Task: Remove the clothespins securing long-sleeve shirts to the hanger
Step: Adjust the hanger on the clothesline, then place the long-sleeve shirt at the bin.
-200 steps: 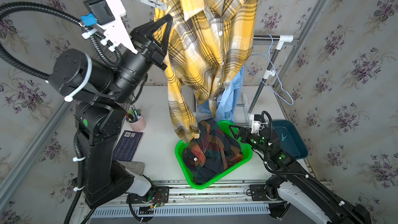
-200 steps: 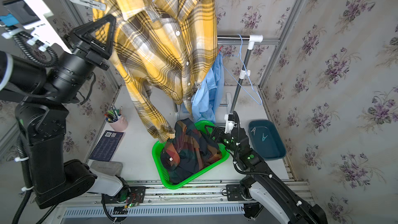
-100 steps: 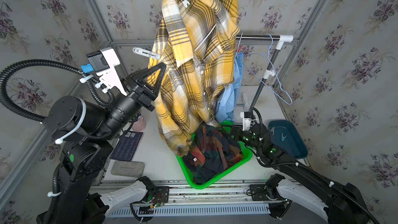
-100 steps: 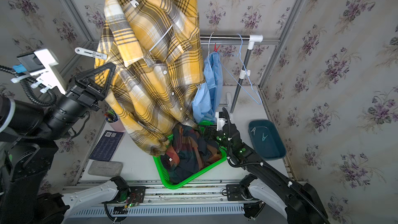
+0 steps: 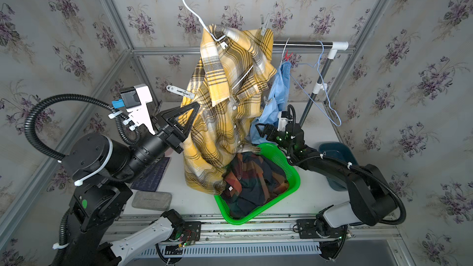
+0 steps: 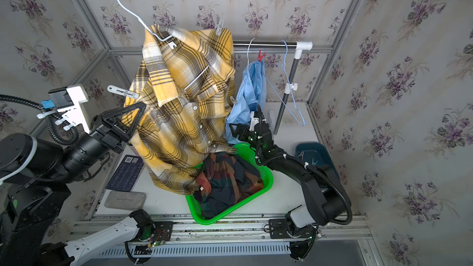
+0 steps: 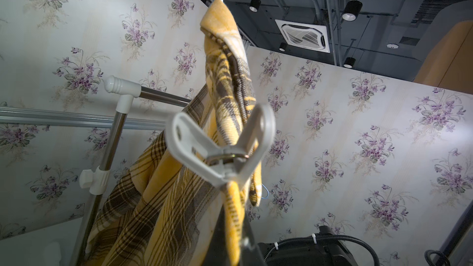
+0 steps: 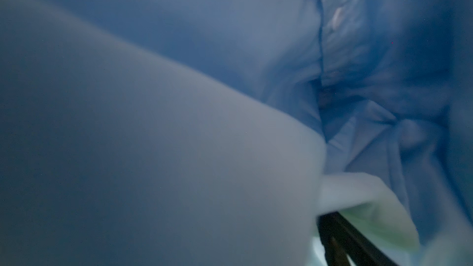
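While the left gripper (image 5: 195, 110) is clamping the plaid shirt (image 5: 225, 124), a pin (image 5: 179, 91) is jutting sideways just above it — the right gripper (image 5: 261, 130), gaping wide, is hanging well apart.

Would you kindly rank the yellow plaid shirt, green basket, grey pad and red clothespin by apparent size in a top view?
1. yellow plaid shirt, also nearer the camera
2. green basket
3. grey pad
4. red clothespin
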